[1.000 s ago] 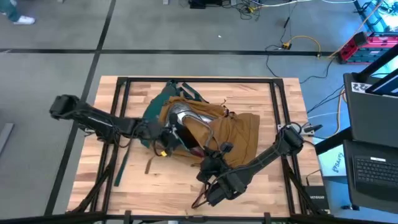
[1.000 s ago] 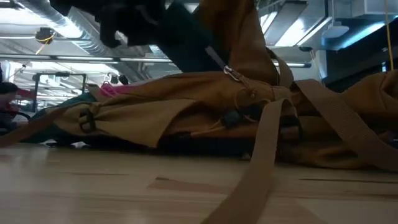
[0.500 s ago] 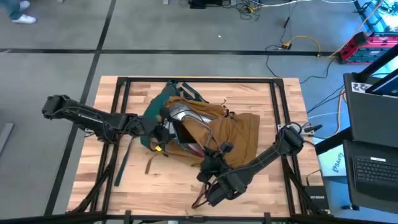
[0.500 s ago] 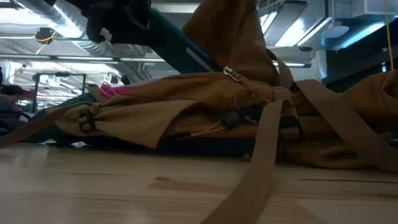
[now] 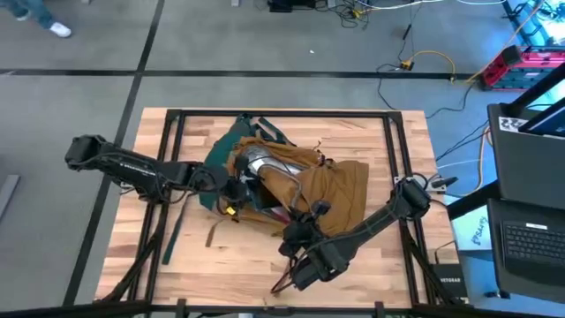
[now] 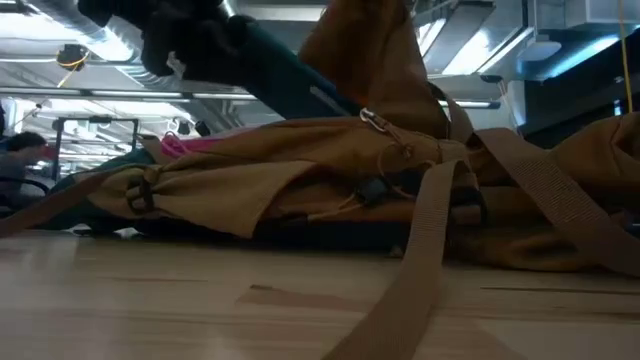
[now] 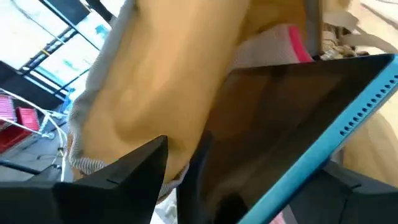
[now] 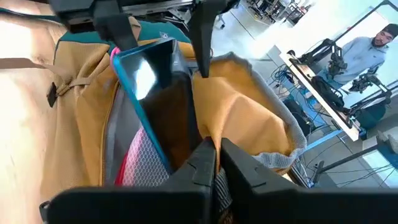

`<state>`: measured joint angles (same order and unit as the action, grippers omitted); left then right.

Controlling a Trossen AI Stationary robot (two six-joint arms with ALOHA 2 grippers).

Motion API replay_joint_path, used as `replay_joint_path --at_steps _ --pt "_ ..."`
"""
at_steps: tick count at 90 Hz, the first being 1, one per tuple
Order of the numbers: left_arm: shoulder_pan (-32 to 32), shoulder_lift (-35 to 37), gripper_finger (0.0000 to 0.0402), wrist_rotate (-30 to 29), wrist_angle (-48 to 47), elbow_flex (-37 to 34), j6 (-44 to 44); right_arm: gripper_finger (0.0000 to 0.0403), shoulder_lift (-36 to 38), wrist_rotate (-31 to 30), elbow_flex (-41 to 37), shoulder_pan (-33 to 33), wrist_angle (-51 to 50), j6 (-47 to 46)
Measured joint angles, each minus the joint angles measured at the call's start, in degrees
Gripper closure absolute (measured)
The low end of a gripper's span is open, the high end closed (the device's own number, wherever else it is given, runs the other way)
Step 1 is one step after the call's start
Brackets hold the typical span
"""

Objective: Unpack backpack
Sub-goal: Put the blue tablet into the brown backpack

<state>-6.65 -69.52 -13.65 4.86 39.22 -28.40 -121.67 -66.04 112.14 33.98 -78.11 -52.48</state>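
Left claw (image 5: 231, 196) is open around the edge of a flat dark tablet in a blue case (image 8: 155, 93) at the bag mouth. Right claw (image 8: 214, 163) is pinched shut on the grey-lined rim, probably holding the opening up so the tablet clears. The soft tan-brown fabric backpack with teal base and straps (image 5: 327, 185) is lying mid wooden table (image 5: 388, 265), mouth toward the left arm. Something pink (image 8: 134, 158) is sitting inside beside the tablet.
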Motion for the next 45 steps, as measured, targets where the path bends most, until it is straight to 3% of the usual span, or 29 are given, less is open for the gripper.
replay_joint_path --at_steps 29,45 --pt "0.1 -0.3 0.0099 0.0 0.9 0.0 0.8 0.0403 0.0 0.1 0.0 -0.4 0.1 0.2" --pt "-0.3 0.7 0.0090 -1.1 -3.0 2.4 -0.6 0.0403 0.0 0.7 0.0 -0.4 0.1 0.3"
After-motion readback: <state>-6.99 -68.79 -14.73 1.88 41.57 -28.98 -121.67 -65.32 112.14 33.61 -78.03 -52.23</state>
